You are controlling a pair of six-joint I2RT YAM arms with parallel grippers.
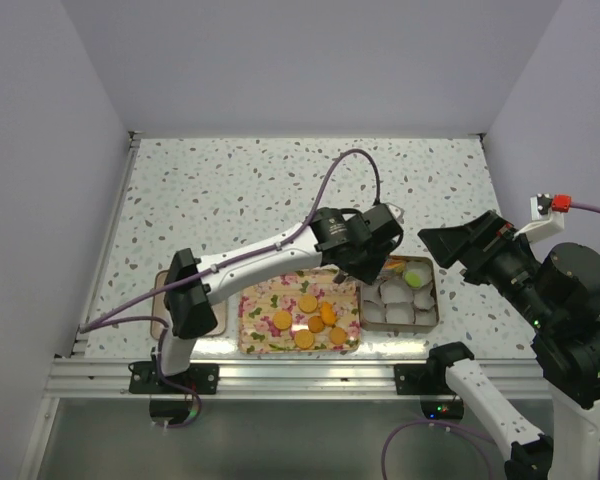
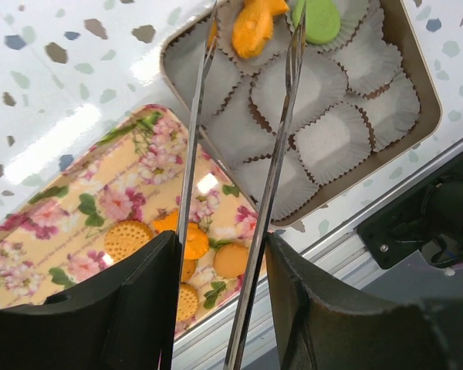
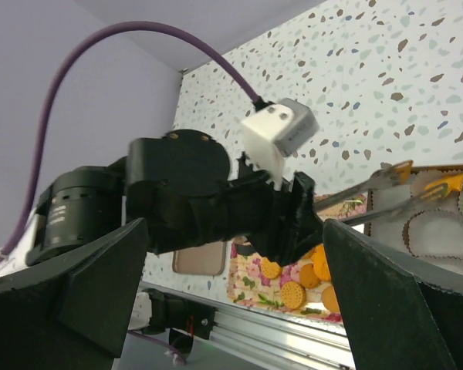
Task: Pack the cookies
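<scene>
No legible text or markings

Bright, even overhead light; white glare streaks the worktop [image 2: 69, 146] in the left wrist view, whose near black fingers [image 2: 131, 308] blur.

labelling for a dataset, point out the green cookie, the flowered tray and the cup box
green cookie [image 2: 322, 19], left wrist view, middle of its top
flowered tray [image 2: 69, 208], left wrist view, bare patch near its left end
cup box [image 2: 426, 85], left wrist view, its right-hand wall

Clipped by top edge: orange cookie [image 2: 255, 27], green cookie [image 2: 318, 19]. Masked under left claw [image 1: 388, 264]: far-left corner of tin [image 1: 437, 300].
</scene>
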